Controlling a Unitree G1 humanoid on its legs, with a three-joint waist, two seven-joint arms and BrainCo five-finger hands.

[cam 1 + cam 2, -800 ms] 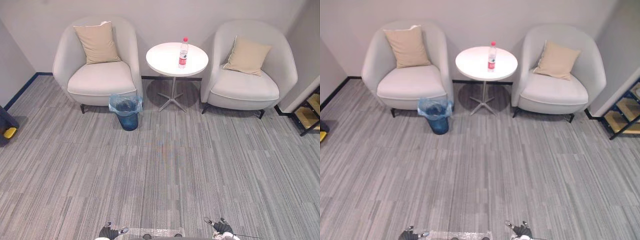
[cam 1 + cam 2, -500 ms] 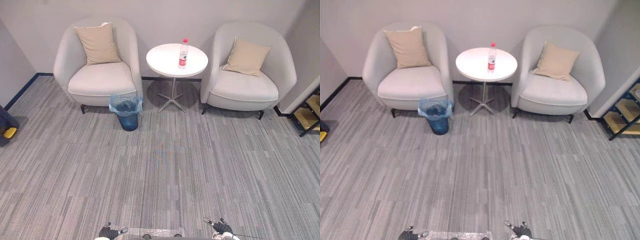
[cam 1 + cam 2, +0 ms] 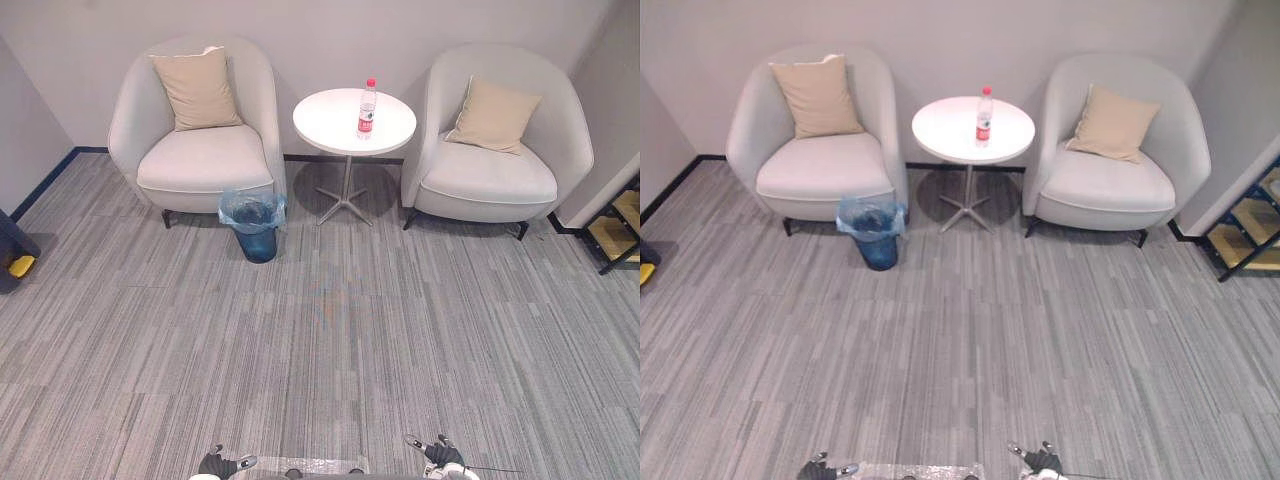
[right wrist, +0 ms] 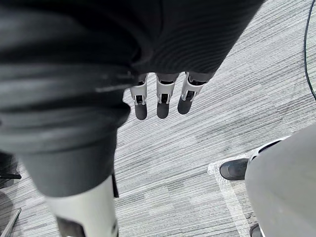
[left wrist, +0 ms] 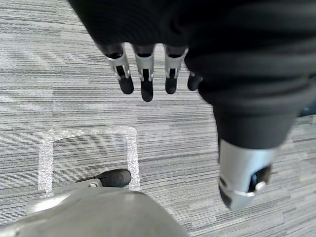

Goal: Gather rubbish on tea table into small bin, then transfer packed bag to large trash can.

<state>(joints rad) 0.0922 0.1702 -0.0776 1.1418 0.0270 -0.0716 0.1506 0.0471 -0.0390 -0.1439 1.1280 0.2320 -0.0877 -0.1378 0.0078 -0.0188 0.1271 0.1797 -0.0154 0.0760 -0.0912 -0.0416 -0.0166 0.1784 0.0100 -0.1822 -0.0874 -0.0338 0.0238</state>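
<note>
My left hand [image 5: 146, 79] hangs at my side with its fingers straight and loose, holding nothing. My right hand [image 4: 163, 101] is the same, released and empty. Both hang over grey carpet [image 3: 330, 330], and beneath the left one a square of tape [image 5: 132, 158] marks the floor, which I take to be my start mark.

Further out, the bin [image 3: 258, 244], lined with a blue bag [image 3: 250, 208], stands on the carpet just in front of the left chair [image 3: 205, 165] and near the foot of the table [image 3: 330, 125]. That round white table sits between the left chair and the right chair [image 3: 490, 175], against the far wall. The only rubbish I can pick out on it is one bottle [image 3: 367, 107], upright, toward the right side of the top.

Very little has changed in the last second. The whole scene has slid a touch down the head views, chairs, table and bin together, so I read that as my camera moving, not the things. The bottle is untouched, the bin has not moved, and neither hand has lifted.

So the task has hardly begun. I am well apart from the table, with open carpet between. My judgement is that the next move is to walk up and stop within reach of the bottle. It looks tall and narrow, so a clumsy approach could tip it. The bin is off to the left of it, so the drop will mean carrying the bottle across.
</note>
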